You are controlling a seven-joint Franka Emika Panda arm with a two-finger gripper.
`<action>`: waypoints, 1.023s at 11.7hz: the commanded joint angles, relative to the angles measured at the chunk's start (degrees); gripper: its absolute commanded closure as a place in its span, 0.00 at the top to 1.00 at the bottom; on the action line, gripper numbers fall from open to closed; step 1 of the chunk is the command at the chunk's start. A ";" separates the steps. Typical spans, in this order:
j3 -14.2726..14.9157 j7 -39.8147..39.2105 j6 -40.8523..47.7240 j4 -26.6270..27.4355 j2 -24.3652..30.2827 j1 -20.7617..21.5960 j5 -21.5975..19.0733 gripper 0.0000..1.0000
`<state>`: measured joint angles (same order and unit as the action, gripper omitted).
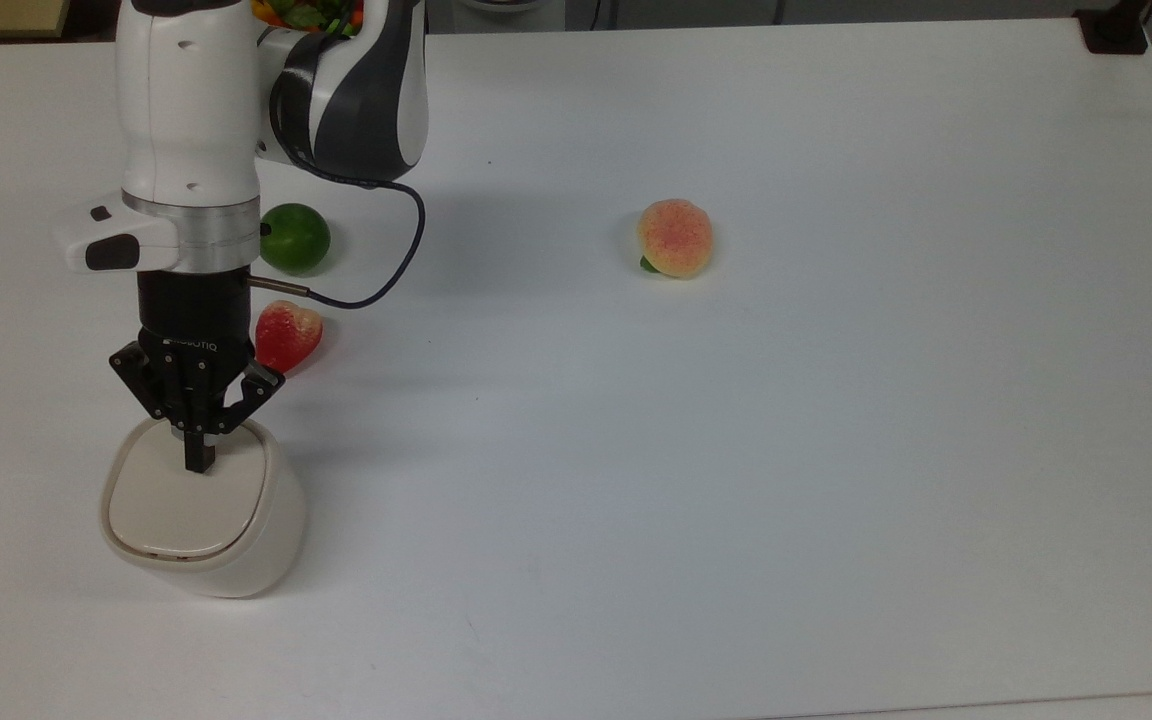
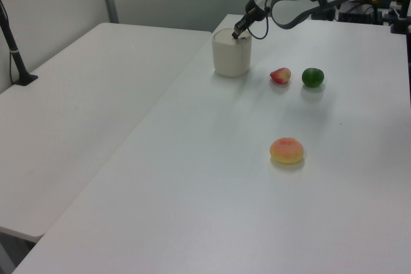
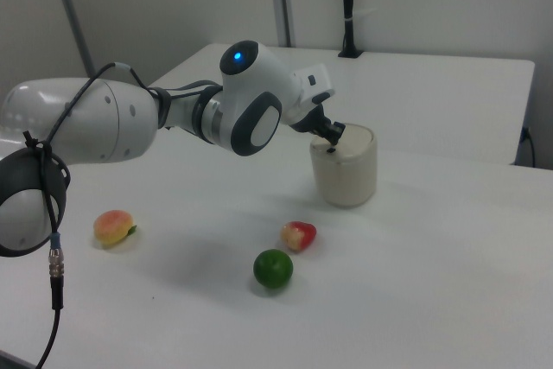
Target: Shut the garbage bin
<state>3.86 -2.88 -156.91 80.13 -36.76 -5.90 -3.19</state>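
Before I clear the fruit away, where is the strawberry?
In the top view's left half, the strawberry lies between the lime and the garbage bin.

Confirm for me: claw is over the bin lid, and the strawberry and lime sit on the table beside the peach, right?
Not quite. In the top view the strawberry and lime sit near the bin, while the peach lies alone, far off. The claw is over the lid.

The top view looked steeply down on the bench (image 1: 836, 450) from above its near edge. The left view stood low past one end, facing along the bench (image 2: 212, 210) toward my arm. The right view sat close behind my arm (image 3: 130, 127), facing across. All three shared the bin's corner.
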 commanded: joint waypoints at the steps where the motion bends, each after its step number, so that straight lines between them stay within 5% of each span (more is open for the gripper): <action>1: -0.78 -0.55 2.57 4.68 3.70 -0.42 0.29 0.00; 9: -1.04 -0.19 20.82 4.15 13.01 -0.78 -0.59 0.03; 10: -1.48 -0.19 25.47 4.15 15.03 -0.86 -2.33 0.14; 12: -1.48 -0.11 38.02 4.06 20.21 -1.56 -8.13 0.67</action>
<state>3.16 -2.82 -130.35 80.56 -24.56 -6.40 -6.39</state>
